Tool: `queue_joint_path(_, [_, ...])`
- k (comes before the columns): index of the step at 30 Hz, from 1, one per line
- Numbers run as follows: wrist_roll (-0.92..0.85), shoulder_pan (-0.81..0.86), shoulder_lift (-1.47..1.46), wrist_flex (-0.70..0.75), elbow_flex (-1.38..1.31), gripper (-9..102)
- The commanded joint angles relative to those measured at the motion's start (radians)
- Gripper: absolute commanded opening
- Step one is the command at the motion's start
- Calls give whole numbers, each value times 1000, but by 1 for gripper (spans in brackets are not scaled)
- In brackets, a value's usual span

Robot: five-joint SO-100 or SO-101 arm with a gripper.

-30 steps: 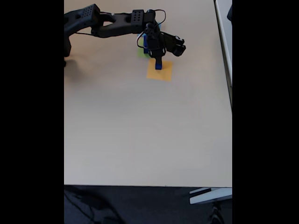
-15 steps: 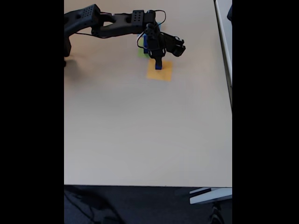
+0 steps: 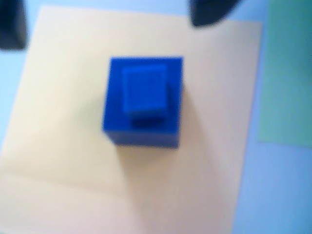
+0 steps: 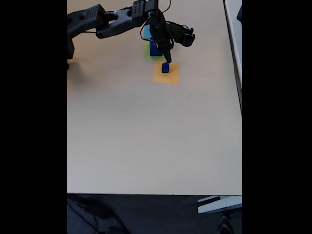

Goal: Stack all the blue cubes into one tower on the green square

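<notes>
Across the beige table (image 4: pixel 146 136), the gripper (image 4: pixel 167 59) hung open and empty just above two stacked blue cubes (image 3: pixel 144 105) on the orange square (image 3: pixel 63 146), green square (image 3: pixel 287 73) beside.

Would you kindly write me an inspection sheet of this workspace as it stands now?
Surface: beige table, with paper squares at its far end.
Job's things: small dark blue cube sits on medium dark blue cube, both on orange paper square, not on light green paper square; large dark blue cube stands on the green one.
Clutter: light-blue paper square, partly behind the arm.
Grippers: gripper open above the pair, holding nothing.
Cables: black wire looping at the arm.
Surroundings: dark floor; white object near the table's corner.
</notes>
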Motion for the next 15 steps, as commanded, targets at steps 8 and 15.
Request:
queue_joint_path(8, [225, -202, 380, 49, 187, 38])
queue_joint_path(15, [538, -382, 396, 41, 333, 40])
